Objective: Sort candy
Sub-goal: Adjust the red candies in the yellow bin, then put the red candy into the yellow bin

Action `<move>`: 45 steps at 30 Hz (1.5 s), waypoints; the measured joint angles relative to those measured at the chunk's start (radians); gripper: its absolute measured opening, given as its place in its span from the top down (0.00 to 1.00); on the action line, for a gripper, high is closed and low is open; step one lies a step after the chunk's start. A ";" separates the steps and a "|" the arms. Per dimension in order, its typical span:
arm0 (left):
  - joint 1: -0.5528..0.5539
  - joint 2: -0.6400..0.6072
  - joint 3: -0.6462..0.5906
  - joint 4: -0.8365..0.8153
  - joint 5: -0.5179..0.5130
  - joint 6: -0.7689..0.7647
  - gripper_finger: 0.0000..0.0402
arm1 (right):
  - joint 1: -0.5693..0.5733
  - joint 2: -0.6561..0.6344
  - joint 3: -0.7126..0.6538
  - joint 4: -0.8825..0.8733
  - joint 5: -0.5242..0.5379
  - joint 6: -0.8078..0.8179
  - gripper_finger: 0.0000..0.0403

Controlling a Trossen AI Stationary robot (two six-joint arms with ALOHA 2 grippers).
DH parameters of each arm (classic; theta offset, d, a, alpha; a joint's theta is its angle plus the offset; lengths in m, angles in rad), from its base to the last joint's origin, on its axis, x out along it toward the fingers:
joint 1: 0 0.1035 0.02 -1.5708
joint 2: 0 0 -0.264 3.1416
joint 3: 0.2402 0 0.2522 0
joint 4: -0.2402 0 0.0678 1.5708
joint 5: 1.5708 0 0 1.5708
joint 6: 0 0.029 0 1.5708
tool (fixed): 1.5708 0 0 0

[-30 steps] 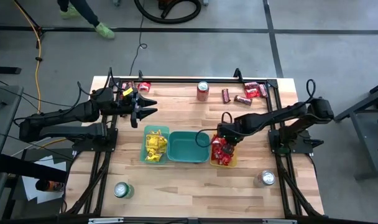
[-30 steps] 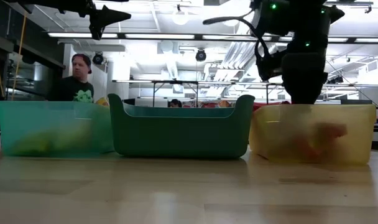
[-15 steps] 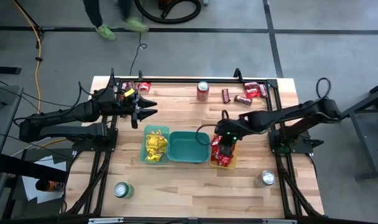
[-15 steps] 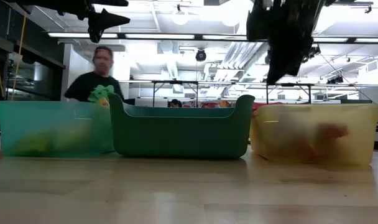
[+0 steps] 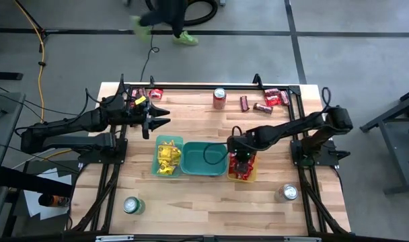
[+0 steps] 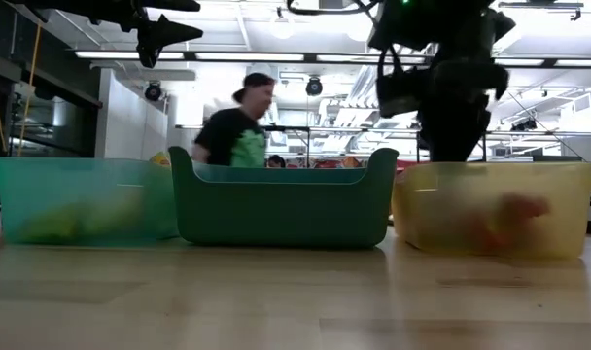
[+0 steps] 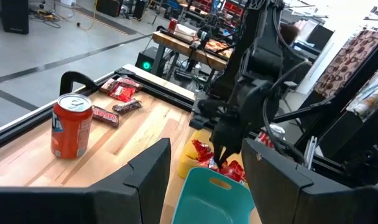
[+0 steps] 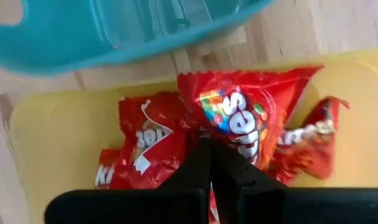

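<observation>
Red candy packets lie in the yellow bin. Yellow packets fill the pale green bin. Loose red packets and brown bars lie on the table at the far right, and more candy lies at the far left. My right gripper points down into the yellow bin, shut, its tips over the red packets. My left gripper hangs open and high over the table's far left, with nothing between its fingers. My right gripper comes from above with its shut fingertips at the seam between two red packets that lie in the yellow bin. I cannot tell whether the tips touch them.
An empty teal bin stands between the other two. A red can stands at the far middle, a green can near left and a silver can near right. A person walks behind the table.
My right gripper has lifted and tipped above the yellow bin, then dropped back to rim height, ending slightly nearer the table's left edge. It has stayed shut. The person behind the table has walked on.
</observation>
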 joint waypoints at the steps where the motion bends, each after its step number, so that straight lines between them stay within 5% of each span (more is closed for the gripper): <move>1: 0.000 0.000 0.000 0.000 0.000 0.000 0.54 | -0.002 -0.016 0.001 -0.022 0.000 -0.002 1.00; 10: 0.000 0.000 0.000 -0.003 0.000 0.000 0.54 | -0.003 -0.171 0.009 -0.023 0.031 0.002 1.00; 25: 0.000 0.000 0.000 -0.003 0.000 0.000 0.54 | -0.003 0.006 -0.011 0.008 0.118 0.043 1.00; 39: 0.001 0.000 0.000 0.003 -0.001 -0.020 0.54 | -0.059 -0.316 0.101 -0.007 0.286 -0.002 1.00; 45: 0.004 0.044 0.028 -0.076 -0.145 -0.178 0.54 | -0.082 -0.326 0.101 -0.008 0.290 0.014 1.00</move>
